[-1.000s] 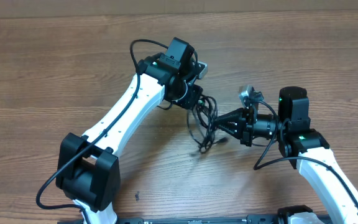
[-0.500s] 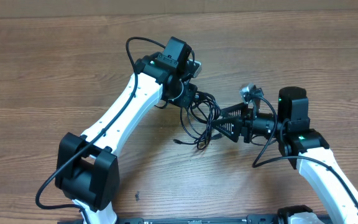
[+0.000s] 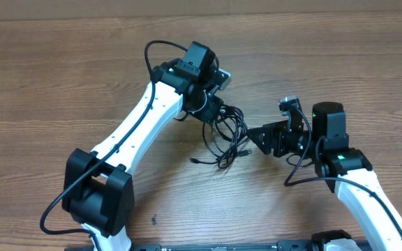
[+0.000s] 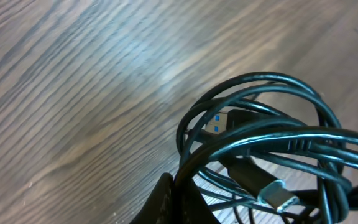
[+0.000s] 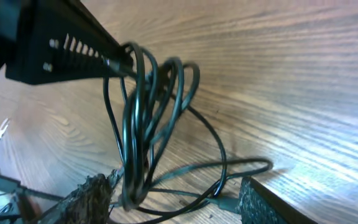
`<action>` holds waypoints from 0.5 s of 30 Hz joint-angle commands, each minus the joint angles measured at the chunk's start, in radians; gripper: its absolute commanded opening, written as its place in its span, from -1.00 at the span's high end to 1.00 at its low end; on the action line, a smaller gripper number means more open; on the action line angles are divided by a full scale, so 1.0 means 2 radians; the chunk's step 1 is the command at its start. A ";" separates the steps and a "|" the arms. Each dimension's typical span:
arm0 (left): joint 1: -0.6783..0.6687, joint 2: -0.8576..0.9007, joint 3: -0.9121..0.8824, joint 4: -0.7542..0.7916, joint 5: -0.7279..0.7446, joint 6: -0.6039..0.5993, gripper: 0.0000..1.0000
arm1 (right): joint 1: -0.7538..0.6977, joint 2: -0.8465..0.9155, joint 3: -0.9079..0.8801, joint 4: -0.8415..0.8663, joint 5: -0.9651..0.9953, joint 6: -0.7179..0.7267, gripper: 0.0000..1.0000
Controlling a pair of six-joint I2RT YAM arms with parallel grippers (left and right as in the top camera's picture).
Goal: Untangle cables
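Plainly, I was midway through the pulling-apart step, with the knot far from undone. My left gripper was pressed together on the top of the cables, pinching the bundle a little above the worktop near its centre. The loops drooped from it toward five o'clock, and their lowest turns hung above the wood. One strand trailed out toward seven o'clock and ended in a small plug. My right gripper stood at three o'clock of the bundle, spread wide and holding nothing. Seen from its own camera, the loops hung just ahead of its fingers. I judged that the next move called for a narrow choice. I should close the right gripper on a single outer loop or the free strand, not the whole bunch, then draw it toward three o'clock against the left's hold. Taking several turns at once would likely tighten the tangle.
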 commanded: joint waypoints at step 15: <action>-0.010 0.002 0.003 0.012 0.002 0.028 -0.79 | 0.002 -0.014 0.010 -0.002 0.022 0.002 -0.29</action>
